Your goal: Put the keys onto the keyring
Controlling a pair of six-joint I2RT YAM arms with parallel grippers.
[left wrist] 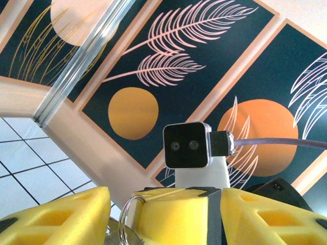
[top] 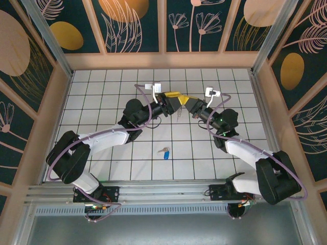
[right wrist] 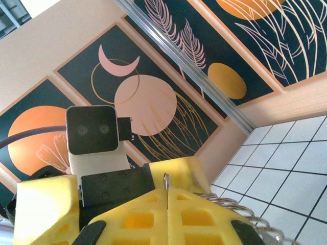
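The key [top: 165, 152], silver with a blue head, lies flat on the white tiles in front of both arms, away from both grippers. The two yellow-fingered grippers meet above the far middle of the floor. My right gripper [right wrist: 167, 195] [top: 187, 104] is shut on the keyring [right wrist: 165, 179], whose thin silver edge pokes up from between its pads. My left gripper [left wrist: 163, 212] [top: 172, 98] is open, one finger on each side of the right gripper's shut fingers. The keyring [left wrist: 124, 210] curves out beside them, with small metal bits hanging below [top: 179, 113].
A twisted silvery wire [right wrist: 232, 202] runs out to the right from the right gripper's fingers. Patterned wall panels [top: 163, 25] and a beige ledge close off the tiled floor [top: 102, 97] on the back and sides. Purple cables loop over both arms.
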